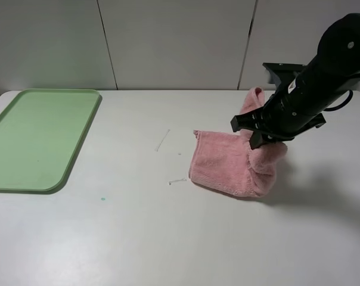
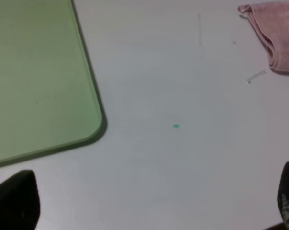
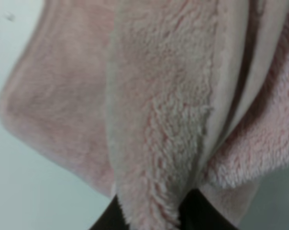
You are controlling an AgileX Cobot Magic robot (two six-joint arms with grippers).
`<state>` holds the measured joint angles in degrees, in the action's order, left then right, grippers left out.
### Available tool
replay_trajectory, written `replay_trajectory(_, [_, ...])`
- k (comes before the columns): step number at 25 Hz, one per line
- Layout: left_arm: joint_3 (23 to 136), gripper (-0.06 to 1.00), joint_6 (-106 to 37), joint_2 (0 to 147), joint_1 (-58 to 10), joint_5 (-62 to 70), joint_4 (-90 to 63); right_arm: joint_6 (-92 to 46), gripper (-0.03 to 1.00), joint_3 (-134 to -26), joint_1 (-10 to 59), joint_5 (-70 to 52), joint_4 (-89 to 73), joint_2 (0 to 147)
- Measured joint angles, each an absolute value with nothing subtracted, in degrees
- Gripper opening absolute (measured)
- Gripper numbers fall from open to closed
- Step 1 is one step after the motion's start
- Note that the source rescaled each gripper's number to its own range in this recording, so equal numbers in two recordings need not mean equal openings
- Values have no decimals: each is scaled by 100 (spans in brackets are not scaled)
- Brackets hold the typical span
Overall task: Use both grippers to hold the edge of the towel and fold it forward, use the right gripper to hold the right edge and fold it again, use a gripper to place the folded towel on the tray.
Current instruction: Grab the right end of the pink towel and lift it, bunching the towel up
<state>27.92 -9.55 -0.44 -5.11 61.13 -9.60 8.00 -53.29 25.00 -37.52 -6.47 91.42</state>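
A rounded corner of the light green tray [image 2: 44,72] is being seen lying flat on the white table [image 2: 183,182]. Well apart from it, the pink towel [image 2: 278,38] is being shown partly cut off by the frame, with a small white scrap [image 2: 255,76] lying just beside its edge. A tiny green speck [image 2: 176,126] is being seen on the bare surface between them. The left gripper [image 2: 151,203] is being held wide apart, only its dark fingertips [image 2: 15,203] being caught.
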Motion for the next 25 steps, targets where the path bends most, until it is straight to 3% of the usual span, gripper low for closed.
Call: replay_trajectory(25, [2792, 100, -955, -44, -511, 6113, -960, 959, 9, -5400, 2847, -2598, -942, 10188])
